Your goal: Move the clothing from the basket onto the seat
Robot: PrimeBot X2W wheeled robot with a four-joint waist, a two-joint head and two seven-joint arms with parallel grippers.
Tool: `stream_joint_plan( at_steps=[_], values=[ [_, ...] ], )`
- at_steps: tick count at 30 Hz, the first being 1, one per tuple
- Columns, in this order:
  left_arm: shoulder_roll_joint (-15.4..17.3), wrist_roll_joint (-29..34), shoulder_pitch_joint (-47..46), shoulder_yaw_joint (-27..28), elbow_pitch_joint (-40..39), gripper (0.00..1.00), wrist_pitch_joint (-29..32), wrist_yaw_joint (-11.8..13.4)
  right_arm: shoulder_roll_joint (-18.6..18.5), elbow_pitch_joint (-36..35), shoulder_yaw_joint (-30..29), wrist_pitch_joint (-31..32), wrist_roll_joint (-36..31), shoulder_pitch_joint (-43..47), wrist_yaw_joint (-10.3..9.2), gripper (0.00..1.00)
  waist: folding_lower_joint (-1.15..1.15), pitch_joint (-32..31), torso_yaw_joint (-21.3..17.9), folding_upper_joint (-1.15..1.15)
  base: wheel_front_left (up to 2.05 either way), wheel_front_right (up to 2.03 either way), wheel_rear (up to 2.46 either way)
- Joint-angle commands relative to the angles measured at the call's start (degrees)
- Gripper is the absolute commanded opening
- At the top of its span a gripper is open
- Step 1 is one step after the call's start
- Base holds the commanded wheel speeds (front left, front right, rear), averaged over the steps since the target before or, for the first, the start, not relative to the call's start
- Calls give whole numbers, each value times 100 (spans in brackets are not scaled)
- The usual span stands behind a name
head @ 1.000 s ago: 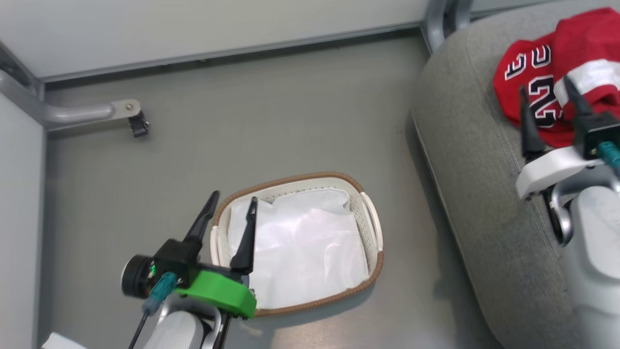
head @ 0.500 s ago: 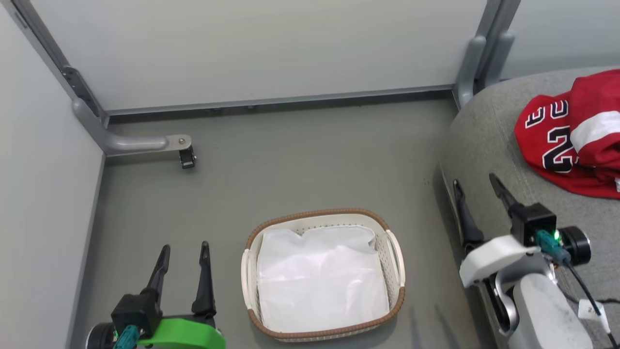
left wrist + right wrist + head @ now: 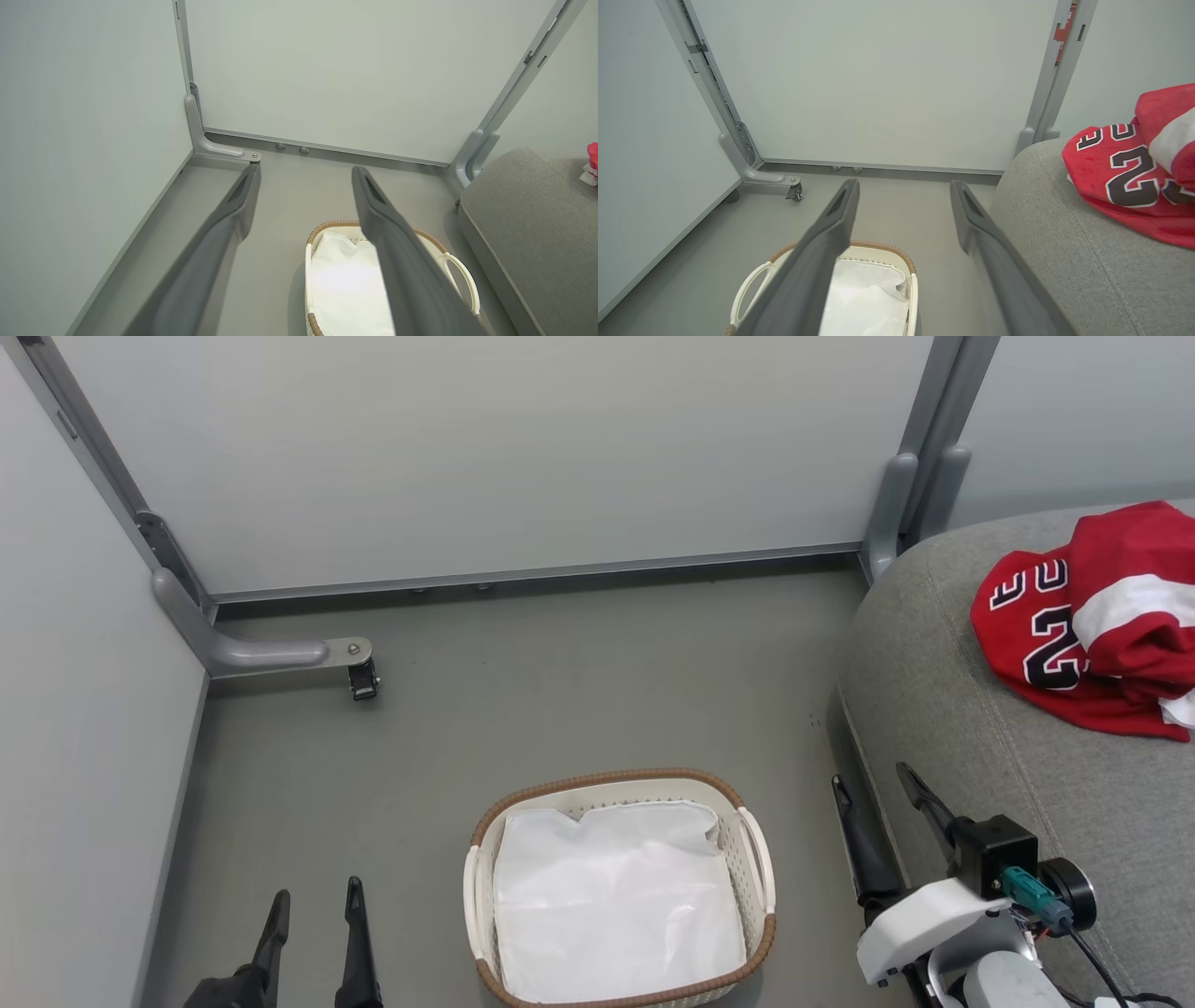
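Since nothing sits between them, both sets of jaws stand parted and empty. The left gripper (image 3: pixel 316 896) is low beside the basket (image 3: pixel 611 775); the right gripper (image 3: pixel 873 780) is at the rounded edge of the seat (image 3: pixel 971 709). Both are clear of the work, which I judge done. Basket on floor: oval, perforated white plastic, brown woven rim, holding just a flat white sheet (image 3: pixel 616 896). The clothing (image 3: pixel 1074 635) lies heaped on the grey woven cushion: soft red fabric, white band, black numerals uppermost.

Smooth grey floor (image 3: pixel 560 709), pale partition panels (image 3: pixel 523 457) behind and at left, grey metal frame posts (image 3: pixel 913 476), one foot (image 3: pixel 271 655) with black caster (image 3: pixel 362 682)
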Motion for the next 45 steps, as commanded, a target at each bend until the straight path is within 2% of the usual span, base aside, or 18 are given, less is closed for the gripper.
stream_joint_plan(
  at_steps=[1, 18, 19, 23, 45],
  values=[
    [-20, 49, 86, 41, -5, 100, -4, -34, -23, -23, 6, -13, 13, 74, -8, 100, 0, -10, -8, 0, 0, 0, 0],
    [-66, 97, -41, 84, 17, 100, -4, -214, -22, -1, 14, -13, 96, 86, -8, 100, 0, 5, -10, 0, 0, 0, 0],
    [-62, 76, 5, 70, 48, 0, 1, -186, 3, 16, 10, 1, 65, 40, 0, 0, 0, 5, -10, 0, 0, 0, 0],
    [-67, 39, 12, 56, 225, 0, 9, -187, 28, 179, 17, 11, 95, 148, 0, 0, 0, 5, -11, 0, 0, 0, 0],
    [-20, -2159, -424, 321, 276, 0, 577, -315, 11, -11, -352, 618, 2478, 129, -1, 0, 0, 3, -47, 0, 0, 0, 0]
  ],
)
